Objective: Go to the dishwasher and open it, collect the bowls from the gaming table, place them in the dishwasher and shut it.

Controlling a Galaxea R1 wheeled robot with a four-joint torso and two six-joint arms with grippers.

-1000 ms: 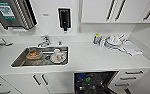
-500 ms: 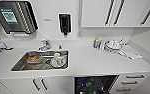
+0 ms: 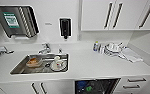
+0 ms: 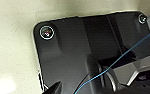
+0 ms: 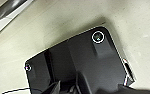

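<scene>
Left hand [image 4: 56, 88] over pale floor [image 4: 11, 50]; open dishwasher [image 3: 97, 86] shows in head view.

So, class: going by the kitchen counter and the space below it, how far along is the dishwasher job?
Looks done: the dishwasher under the counter stands open, and something blue and a green bowl show inside its dark rack. In hand: nothing that I can see being carried. Left: closing the dishwasher. Whether every bowl has been collected cannot be told here.

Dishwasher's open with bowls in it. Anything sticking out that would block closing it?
Nothing visible. In the head view the dishwasher opening under the counter shows a blue bowl and a green bowl inside; its front edge lies outside the frame.
</scene>
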